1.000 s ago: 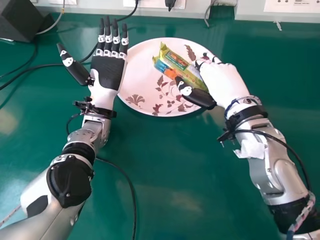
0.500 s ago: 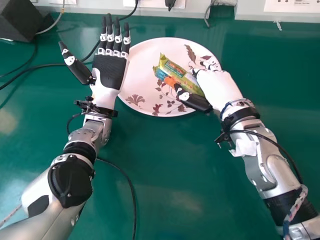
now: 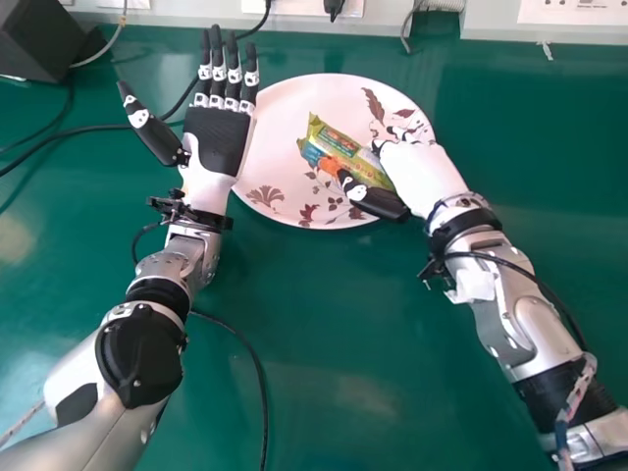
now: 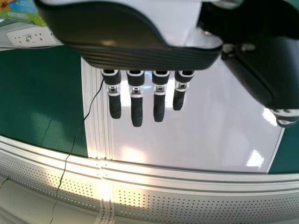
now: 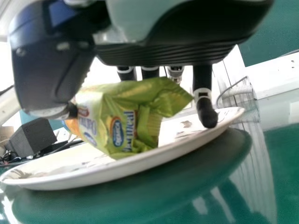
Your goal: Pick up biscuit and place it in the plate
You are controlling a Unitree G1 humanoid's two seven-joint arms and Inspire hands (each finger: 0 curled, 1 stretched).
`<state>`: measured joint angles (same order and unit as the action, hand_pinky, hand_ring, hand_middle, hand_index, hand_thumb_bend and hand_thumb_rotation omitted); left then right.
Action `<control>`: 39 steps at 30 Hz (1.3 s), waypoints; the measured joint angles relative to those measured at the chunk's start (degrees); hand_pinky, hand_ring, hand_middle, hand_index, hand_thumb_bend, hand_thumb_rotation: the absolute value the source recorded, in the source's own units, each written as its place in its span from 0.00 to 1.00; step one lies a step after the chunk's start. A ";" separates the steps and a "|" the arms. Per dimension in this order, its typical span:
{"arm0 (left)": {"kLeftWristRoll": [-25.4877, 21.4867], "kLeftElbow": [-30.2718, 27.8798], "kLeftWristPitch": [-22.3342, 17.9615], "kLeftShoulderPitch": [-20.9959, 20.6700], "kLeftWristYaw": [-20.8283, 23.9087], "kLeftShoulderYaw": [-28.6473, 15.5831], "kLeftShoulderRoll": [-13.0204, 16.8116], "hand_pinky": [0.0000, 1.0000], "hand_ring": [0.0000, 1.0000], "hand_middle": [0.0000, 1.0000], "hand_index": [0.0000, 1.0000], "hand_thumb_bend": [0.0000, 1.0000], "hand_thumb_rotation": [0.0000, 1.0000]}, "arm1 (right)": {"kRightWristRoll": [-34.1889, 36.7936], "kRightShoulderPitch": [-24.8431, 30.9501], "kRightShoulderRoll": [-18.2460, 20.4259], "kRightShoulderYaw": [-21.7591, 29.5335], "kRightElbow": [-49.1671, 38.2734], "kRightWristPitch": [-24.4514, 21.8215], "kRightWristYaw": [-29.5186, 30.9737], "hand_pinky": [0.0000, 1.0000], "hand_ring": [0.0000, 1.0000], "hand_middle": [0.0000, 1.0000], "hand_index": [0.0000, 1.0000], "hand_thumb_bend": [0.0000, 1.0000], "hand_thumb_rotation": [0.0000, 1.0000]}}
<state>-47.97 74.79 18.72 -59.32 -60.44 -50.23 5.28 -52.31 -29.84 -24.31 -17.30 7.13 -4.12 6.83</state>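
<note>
Spanning the near part of the green table [image 3: 343,343] with both arms, passing a dark cable [image 3: 263,392] between them. Holding the left hand [image 3: 214,147] wide open at the plate's left side, facing the palm up, pointing straight fingers away and spreading the thumb outward. Bringing the right hand [image 3: 420,172] over the plate's right side with its back upward, closing thumb and fingers around the green biscuit packet [image 3: 348,145]. In the right wrist view, pressing the thumb against one side of the packet, placing fingers behind it and hanging one finger [image 5: 203,100] apart from it. Holding the packet over the white, leaf-patterned plate [image 3: 270,162], inside the rim, slanting from far left to near right. Being unable to tell about contact between packet and plate. Farther off, standing a dark box [image 3: 37,39] at the left and mounting a socket panel [image 3: 579,12] along the wall.
</note>
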 measured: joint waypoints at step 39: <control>-0.35 -1.08 -6.51 -0.13 0.11 0.31 -1.80 0.95 0.89 0.96 0.97 1.00 0.21 | -2.54 -5.48 -1.66 -4.89 0.25 -4.61 7.94 0.15 0.29 0.47 0.49 0.51 0.06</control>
<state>-48.32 73.71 12.22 -59.45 -60.33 -49.92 3.48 -54.85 -35.32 -25.98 -22.19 7.38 -8.73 14.77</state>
